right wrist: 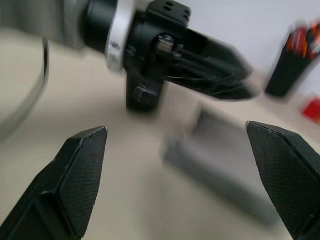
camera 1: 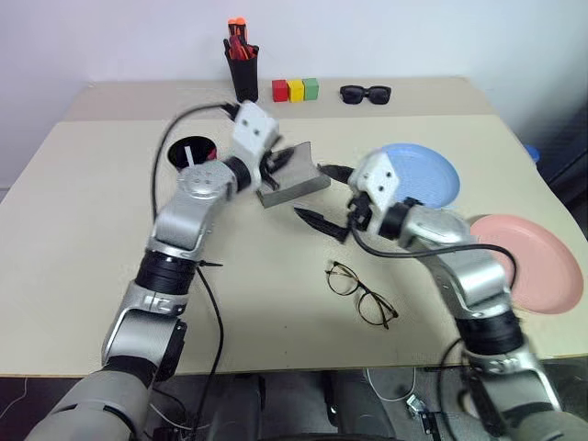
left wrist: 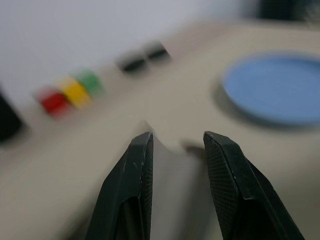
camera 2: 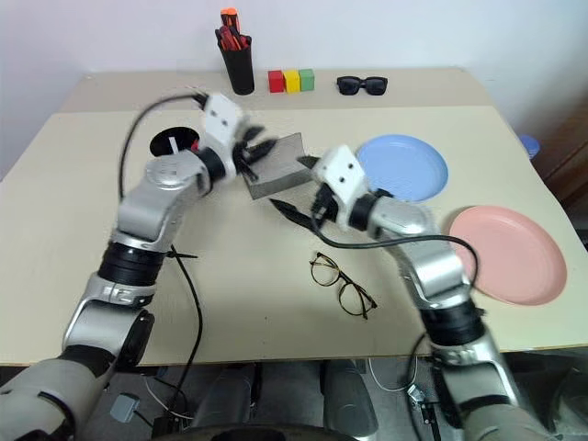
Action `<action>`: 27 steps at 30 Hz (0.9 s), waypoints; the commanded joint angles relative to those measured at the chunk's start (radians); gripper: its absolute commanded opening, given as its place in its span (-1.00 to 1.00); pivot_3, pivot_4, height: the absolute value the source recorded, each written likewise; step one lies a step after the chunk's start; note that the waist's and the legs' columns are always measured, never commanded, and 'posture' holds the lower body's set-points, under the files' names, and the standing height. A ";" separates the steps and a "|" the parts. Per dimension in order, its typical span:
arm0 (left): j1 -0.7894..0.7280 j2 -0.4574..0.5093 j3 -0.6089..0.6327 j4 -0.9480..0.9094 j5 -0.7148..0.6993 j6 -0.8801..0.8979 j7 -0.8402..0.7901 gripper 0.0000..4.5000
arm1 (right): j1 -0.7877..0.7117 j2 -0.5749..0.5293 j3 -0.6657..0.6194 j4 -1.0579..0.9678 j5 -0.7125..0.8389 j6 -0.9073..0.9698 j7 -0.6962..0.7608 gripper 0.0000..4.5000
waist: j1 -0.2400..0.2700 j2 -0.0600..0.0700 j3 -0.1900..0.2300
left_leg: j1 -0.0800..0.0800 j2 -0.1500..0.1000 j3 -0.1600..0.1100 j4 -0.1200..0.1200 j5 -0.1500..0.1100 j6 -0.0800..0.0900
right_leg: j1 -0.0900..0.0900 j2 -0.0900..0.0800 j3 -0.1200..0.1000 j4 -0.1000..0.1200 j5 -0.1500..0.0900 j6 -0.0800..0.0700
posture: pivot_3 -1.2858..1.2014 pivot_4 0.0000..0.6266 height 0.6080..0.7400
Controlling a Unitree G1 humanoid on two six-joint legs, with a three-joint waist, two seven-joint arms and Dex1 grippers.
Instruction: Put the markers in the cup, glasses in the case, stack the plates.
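The grey case (camera 1: 299, 184) lies open at the table's middle, its lid raised. My left gripper (camera 1: 283, 163) is at the case's left end, its black fingers (left wrist: 135, 165) a little apart with nothing clamped between them. My right gripper (camera 1: 309, 190) stands wide open just right of the case, empty. The wire-rimmed glasses (camera 1: 361, 292) lie on the table nearer to me, below the right gripper. The wide black cup (camera 1: 193, 154) stands left of the case; a white marker (camera 1: 188, 152) and a red-orange one stand in it. The blue plate (camera 1: 424, 175) and pink plate (camera 1: 533, 262) lie apart on the right.
At the back stand a narrow black pen cup (camera 1: 243, 72) full of pens, a row of red, yellow and green blocks (camera 1: 295, 89), and black sunglasses (camera 1: 366, 93). The pink plate is close to the table's right edge.
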 commanded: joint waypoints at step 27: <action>0.039 0.154 -0.167 0.090 0.127 -0.460 -0.588 -0.97 | 0.183 -0.210 -0.119 -0.161 0.018 0.139 0.050 1.00 | 0.006 0.000 0.001 | -0.001 0.000 0.000 -0.001 0.000 0.000 | -0.001 -0.001 0.000 0.000 0.000 0.000 | 0.03 -0.52 1.00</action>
